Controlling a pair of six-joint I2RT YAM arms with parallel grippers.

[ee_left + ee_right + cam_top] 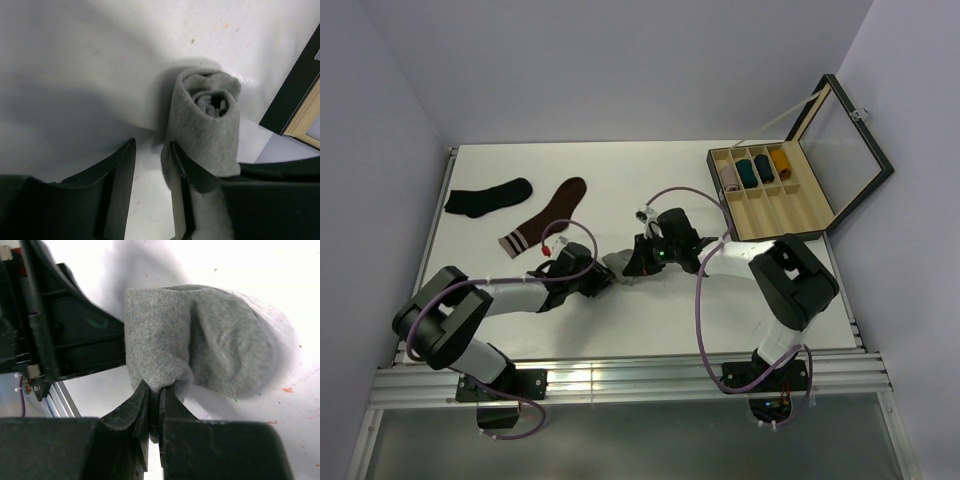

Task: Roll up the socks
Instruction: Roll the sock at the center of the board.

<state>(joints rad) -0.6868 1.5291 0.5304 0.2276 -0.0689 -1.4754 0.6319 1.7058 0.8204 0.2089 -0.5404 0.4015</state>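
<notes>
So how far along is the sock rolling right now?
Done: the light grey knitted sock is already wound into a roll on the white table. In hand: the right gripper pinches a fold of its outer layer, while the left gripper stands open beside the roll, holding nothing. Left, probably: securing the roll and letting go. The open wooden box has free compartments.

The table is white. The box on it is pale tan inside with a black lid, and holds a pink roll, a teal roll, a dark roll and a mustard roll. Left of the box lie a light grey sock roll, a dark brown sock with a pale striped cuff, and a plain black sock.
</notes>
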